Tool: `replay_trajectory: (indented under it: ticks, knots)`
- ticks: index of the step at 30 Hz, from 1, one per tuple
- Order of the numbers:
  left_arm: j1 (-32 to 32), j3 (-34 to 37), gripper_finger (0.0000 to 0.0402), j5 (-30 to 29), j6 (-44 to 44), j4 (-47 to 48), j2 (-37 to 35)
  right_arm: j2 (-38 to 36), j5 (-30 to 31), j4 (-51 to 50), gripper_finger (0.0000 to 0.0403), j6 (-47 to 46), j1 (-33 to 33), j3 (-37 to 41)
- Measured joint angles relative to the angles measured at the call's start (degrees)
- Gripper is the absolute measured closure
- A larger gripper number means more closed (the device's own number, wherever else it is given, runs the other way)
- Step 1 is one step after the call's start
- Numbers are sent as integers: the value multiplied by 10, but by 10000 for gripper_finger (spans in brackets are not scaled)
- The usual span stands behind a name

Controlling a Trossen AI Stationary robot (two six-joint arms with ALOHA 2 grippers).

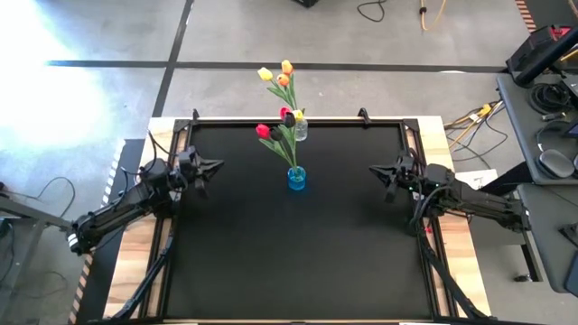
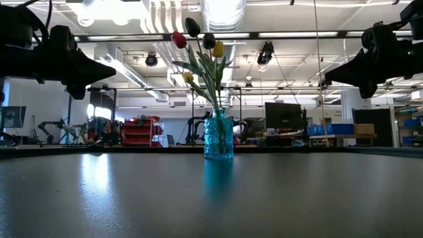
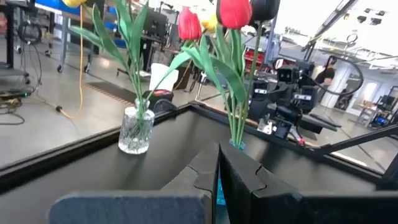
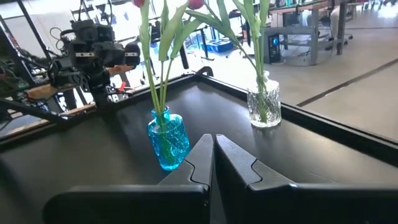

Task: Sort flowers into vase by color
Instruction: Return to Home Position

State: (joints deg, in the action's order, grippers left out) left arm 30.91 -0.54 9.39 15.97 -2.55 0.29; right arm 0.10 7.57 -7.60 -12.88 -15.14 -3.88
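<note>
A blue glass vase (image 1: 296, 178) stands mid-table and holds red tulips (image 1: 264, 131) and two dark ones; a yellow head (image 2: 217, 48) shows among them in the low view. A clear glass vase (image 1: 301, 132) at the far edge holds yellow and orange tulips (image 1: 278, 75). In the right wrist view the blue vase (image 4: 167, 140) is nearer than the clear vase (image 4: 264, 107). My left gripper (image 1: 217, 165) hovers shut at the table's left, my right gripper (image 1: 372, 169) shut at its right. Both are raised and apart from the vases.
The black mat (image 1: 298, 262) stretches bare between the vases and the near edge. A raised black frame (image 1: 271, 120) runs along the far edge. Cables and a desk with equipment (image 1: 551, 81) lie beyond the table's right side.
</note>
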Motion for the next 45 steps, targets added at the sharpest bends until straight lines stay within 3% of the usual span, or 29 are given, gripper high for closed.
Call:
replay_trajectory:
  ticks: [6, 12, 25, 45]
  knots:
    - [0, 0, 401, 1, 56, 1, 35, 14, 0, -4, 393, -57, 0, -1]
    - [0, -1, 401, 1, 188, 2, 73, 24, 0, -7, 393, -61, 0, -2]
    - [0, -1, 401, 1, 191, 0, 123, 26, 0, -7, 393, -62, 0, -2]
    - [0, -1, 402, 2, 191, -3, 144, 26, 0, -7, 394, -62, 0, -2]
